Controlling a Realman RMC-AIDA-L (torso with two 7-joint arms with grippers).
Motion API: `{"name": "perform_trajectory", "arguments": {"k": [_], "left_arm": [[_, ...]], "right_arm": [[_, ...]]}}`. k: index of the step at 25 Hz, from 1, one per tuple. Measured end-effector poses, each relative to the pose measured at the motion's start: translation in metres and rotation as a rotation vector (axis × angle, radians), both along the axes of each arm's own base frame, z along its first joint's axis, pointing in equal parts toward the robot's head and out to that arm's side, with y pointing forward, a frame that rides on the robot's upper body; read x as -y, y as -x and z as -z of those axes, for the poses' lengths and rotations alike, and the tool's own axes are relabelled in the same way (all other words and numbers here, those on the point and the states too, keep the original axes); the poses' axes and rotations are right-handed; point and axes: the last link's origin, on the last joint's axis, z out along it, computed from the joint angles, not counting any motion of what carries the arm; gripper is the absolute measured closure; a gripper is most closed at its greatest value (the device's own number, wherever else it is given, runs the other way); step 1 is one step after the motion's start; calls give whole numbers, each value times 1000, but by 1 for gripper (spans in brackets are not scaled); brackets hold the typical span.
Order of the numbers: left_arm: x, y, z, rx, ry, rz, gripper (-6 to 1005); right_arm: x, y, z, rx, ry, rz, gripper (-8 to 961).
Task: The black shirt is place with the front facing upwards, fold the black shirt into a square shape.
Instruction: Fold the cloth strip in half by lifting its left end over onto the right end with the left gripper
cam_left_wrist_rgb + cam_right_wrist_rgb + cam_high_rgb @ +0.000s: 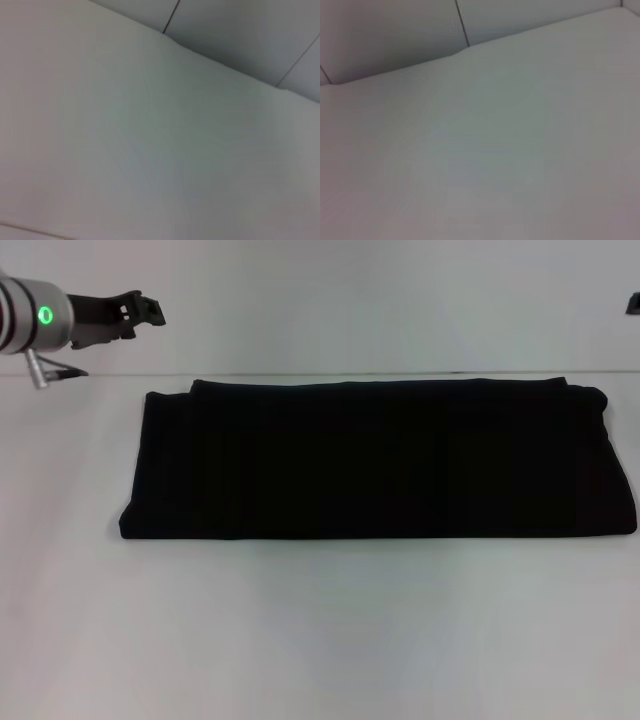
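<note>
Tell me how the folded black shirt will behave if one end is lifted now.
The black shirt is soft cloth, folded into a long band, so a lifted end would probably droop. Its stacked layers show at the far edge; they may slide apart. Pushed across the smooth table, it would likely bunch.

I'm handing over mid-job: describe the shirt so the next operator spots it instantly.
On the white table, look at the middle, just ahead of the robot. The black shirt lies there folded into a wide flat rectangle, longer side to side, with no print showing. It is the only dark cloth on the table; the left gripper hangs off its far left corner.
</note>
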Motion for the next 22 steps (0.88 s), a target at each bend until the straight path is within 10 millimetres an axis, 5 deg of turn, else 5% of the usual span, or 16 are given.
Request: {"name": "perform_trajectory", "arguments": {"k": [8, 10, 17, 22], "left_arm": [[47, 31, -8, 275, 37, -11, 582], [64, 43, -11, 380, 40, -12, 335], [127, 73, -16, 735, 100, -32, 244], [149, 86, 11, 851, 148, -124, 246]], "right_arm": [[43, -17, -14, -255, 105, -34, 393], [63, -29, -12, -361, 124, -61, 318], [129, -55, 6, -704, 184, -125, 250], [137, -60, 13, -744, 195, -108, 250]]}}
